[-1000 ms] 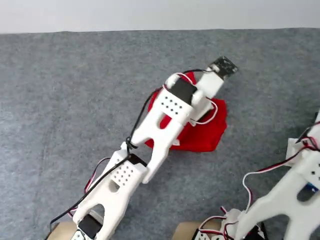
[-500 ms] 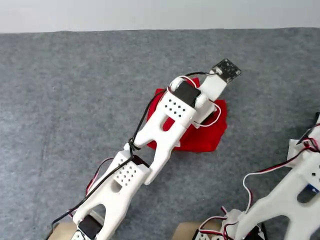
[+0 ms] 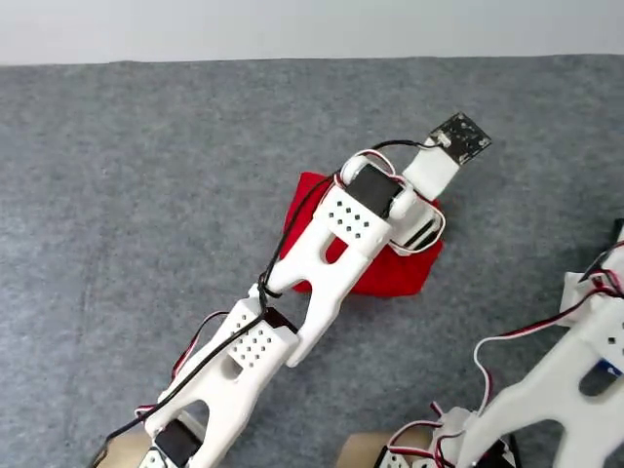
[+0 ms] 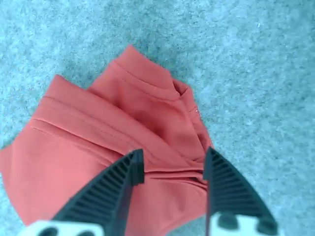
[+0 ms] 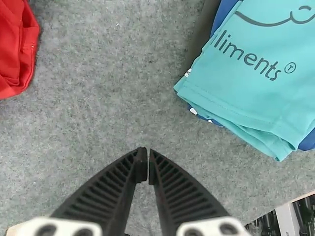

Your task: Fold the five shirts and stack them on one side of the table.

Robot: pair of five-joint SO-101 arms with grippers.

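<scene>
Left pincer (image 4: 170, 167) released, jaws apart above bunched red shirt (image 4: 83, 147), mid-bench (image 3: 146, 195). Right pincer (image 5: 148, 158) clenched, empty, over bench between red shirt and teal shirt (image 5: 256, 83); teal lies atop blue garment (image 5: 222, 17).

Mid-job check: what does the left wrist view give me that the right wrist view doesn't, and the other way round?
Left wrist view: the left gripper, open, over the folded red cloth shirt, with its collar and fold seams close up. Right wrist view: the right gripper, shut, over the grey felt table cover, and a folded teal printed shirt lying on a blue shirt. Shared: the red shirt and the felt cover.
</scene>
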